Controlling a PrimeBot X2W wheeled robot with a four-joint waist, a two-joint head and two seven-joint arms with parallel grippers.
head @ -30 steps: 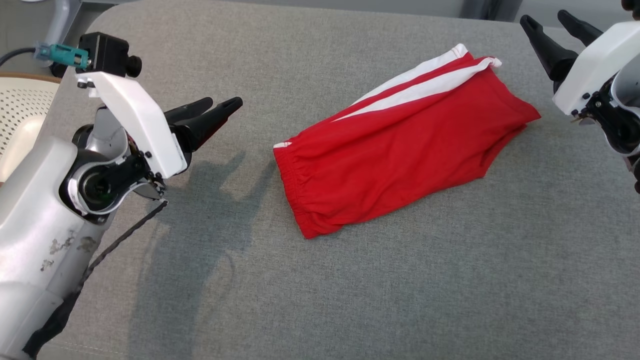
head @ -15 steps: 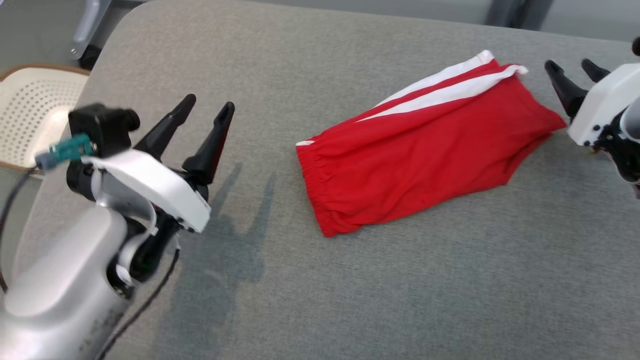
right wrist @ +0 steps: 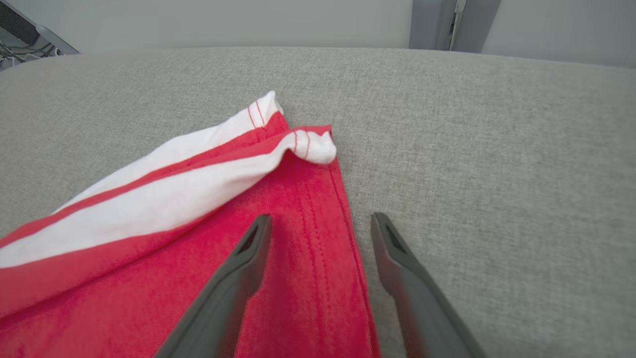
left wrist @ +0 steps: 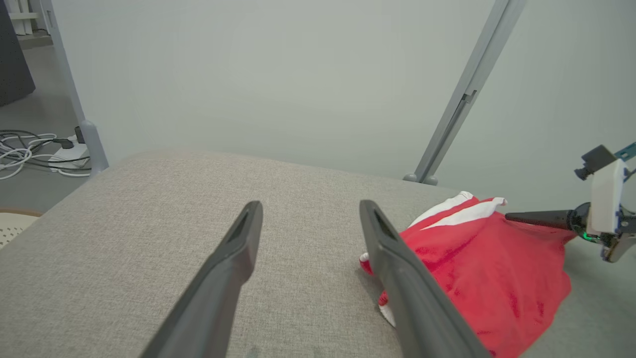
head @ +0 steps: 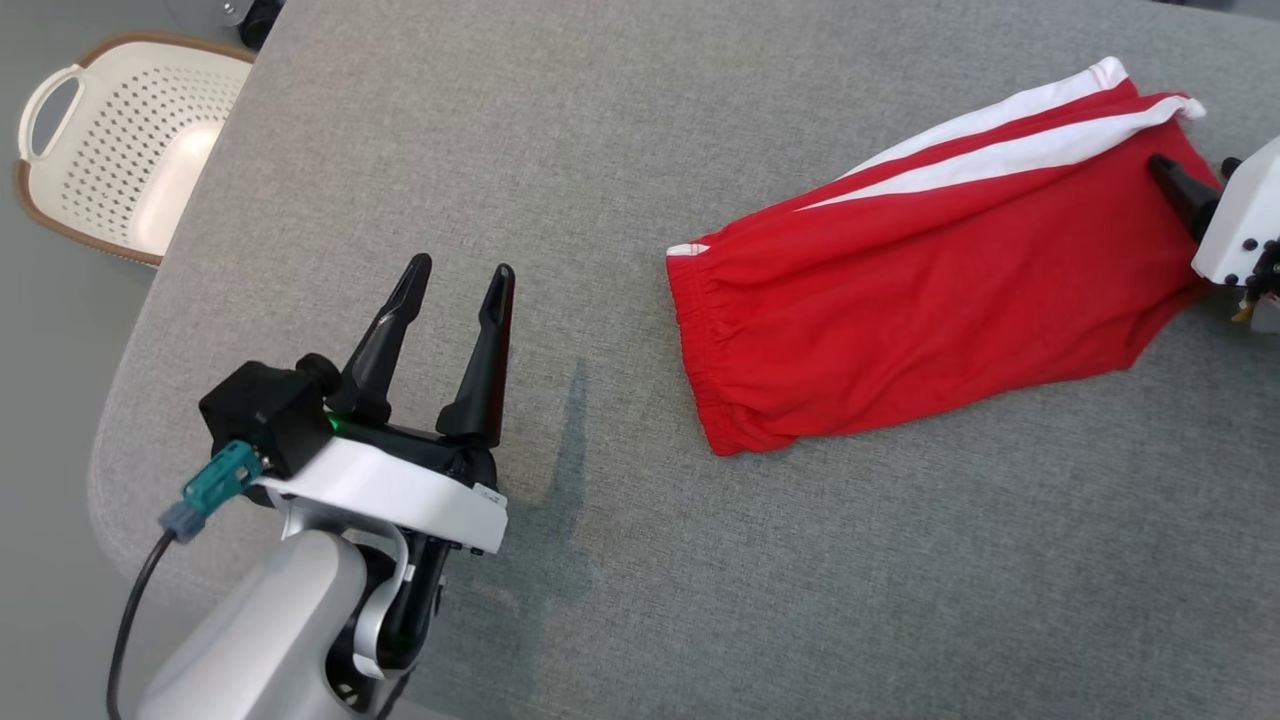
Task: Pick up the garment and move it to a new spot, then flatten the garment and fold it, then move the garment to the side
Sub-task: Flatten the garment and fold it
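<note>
Grey fabric padding (head: 700,150) covers the whole work surface. On its right part lies the garment (head: 930,290), red shorts with two white stripes, folded flat with the elastic waistband toward the middle. Off the padding's left edge, a white perforated basket (head: 120,150) stands on the floor. The left gripper (head: 462,268) hovers over bare padding, well apart from the waistband, fingers spread and empty. The right gripper (right wrist: 320,219) is at the hem end, parted fingers straddling the hem's edge, gripping nothing.
</note>
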